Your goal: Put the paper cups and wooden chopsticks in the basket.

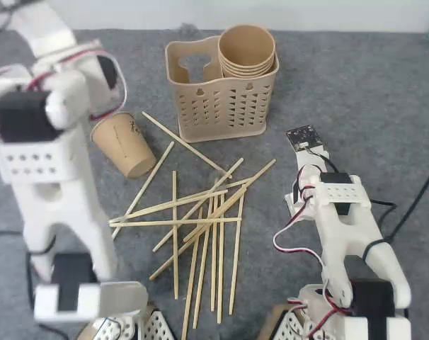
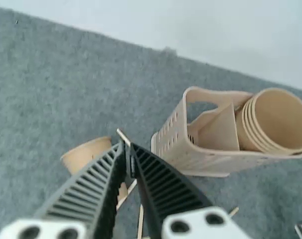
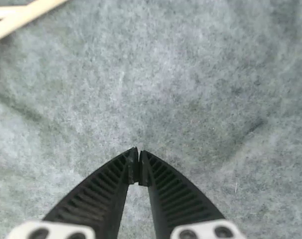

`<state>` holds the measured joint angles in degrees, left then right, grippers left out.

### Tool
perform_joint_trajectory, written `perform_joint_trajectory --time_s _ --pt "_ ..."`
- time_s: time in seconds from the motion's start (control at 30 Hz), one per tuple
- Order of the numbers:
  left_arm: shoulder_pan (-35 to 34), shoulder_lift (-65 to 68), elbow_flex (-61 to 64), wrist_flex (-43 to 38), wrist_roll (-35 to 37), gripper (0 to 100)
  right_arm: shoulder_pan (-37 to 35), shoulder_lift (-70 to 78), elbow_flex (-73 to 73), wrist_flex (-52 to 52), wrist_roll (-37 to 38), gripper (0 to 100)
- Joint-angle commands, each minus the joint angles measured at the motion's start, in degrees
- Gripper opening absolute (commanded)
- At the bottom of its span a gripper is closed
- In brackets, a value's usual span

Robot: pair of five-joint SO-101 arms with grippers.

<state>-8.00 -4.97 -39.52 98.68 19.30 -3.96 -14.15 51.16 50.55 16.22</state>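
Grey table (image 1: 356,92), basket (image 1: 221,106) holding stacked paper cups (image 1: 247,49), left hand (image 2: 126,148) and right hand (image 3: 139,153) closed

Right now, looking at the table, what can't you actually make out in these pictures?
High view: the basket wall hides the stacked cups' bodies, so their count is unsure.
Left wrist view: the left tool covers part of the lying cup.
High view: one of the chopsticks is cut off by the lower edge.
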Motion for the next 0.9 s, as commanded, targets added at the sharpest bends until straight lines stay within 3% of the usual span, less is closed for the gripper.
perform_joint_trajectory --time_s 0.0,0.1,0.23,0.4,0.67,0.87 --pt "-0.8 -10.7 16.0 -2.6 -4.0 1 -0.2 -0.3 -0.4 -0.5 0.8 0.8" --pt "-5.0 -13.8 30.5 -9.2 -6.9 1 -0.2 -0.3 -0.4 -0.5 0.8 0.8" --pt "-12.0 -15.5 49.6 -25.9 -7.6 1 -0.2 -0.3 -0.4 -0.5 0.8 0.8" --pt "-13.9 -14.1 62.6 -40.9 -8.4 2 -0.3 -0.3 -0.4 -0.6 0.8 0.8" --pt "-13.9 -3.0 64.2 -57.3 -8.5 2 -0.2 -0.3 -0.3 -0.5 0.5 0.8" --pt "-13.9 9.3 53.4 -58.0 -5.5 1 -0.2 -0.3 -0.3 -0.5 0.5 0.8"
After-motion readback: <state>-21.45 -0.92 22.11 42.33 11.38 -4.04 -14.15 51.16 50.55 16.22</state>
